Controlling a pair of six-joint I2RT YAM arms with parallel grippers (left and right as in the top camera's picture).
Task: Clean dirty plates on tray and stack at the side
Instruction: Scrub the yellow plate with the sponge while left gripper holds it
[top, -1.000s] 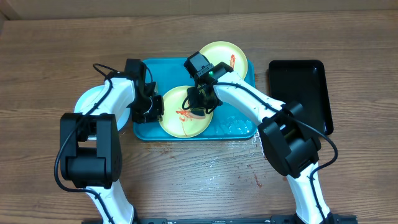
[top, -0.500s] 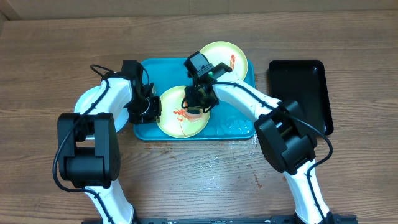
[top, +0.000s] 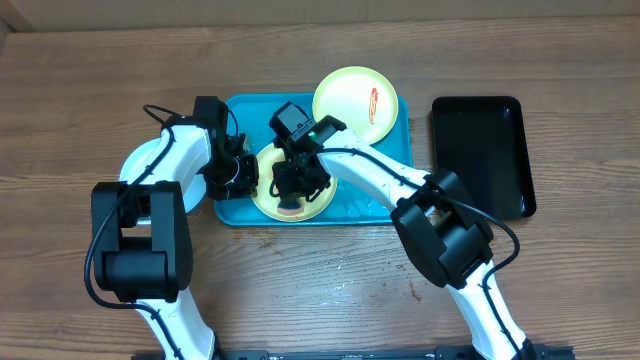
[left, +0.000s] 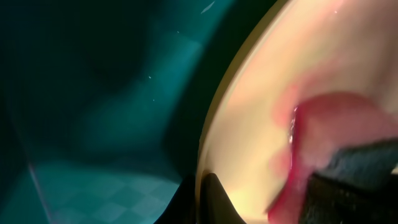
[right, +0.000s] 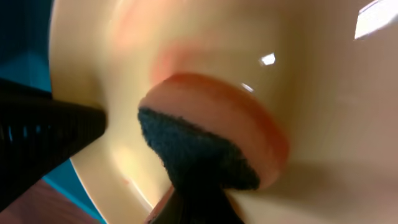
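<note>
Two trays lie on the wooden table (top: 80, 90): the teal tray (top: 250, 105) in the middle, long axis running left to right, and the narrower black tray (top: 480, 150) to its right, long axis running away from me. Yellow-green and face up, the far plate (top: 350, 100) overlaps the teal tray's far right corner and carries a red smear. Also yellow-green, the near plate (top: 268, 200) sits in the tray's front half. Left of the tray, the pale blue plate (top: 138, 162) rests under my left arm. My left gripper (left: 202, 193) pinches the near plate's rim. My right gripper (top: 293, 190) clamps a sponge (right: 205, 143), pressed onto that plate's smeared face.
</note>
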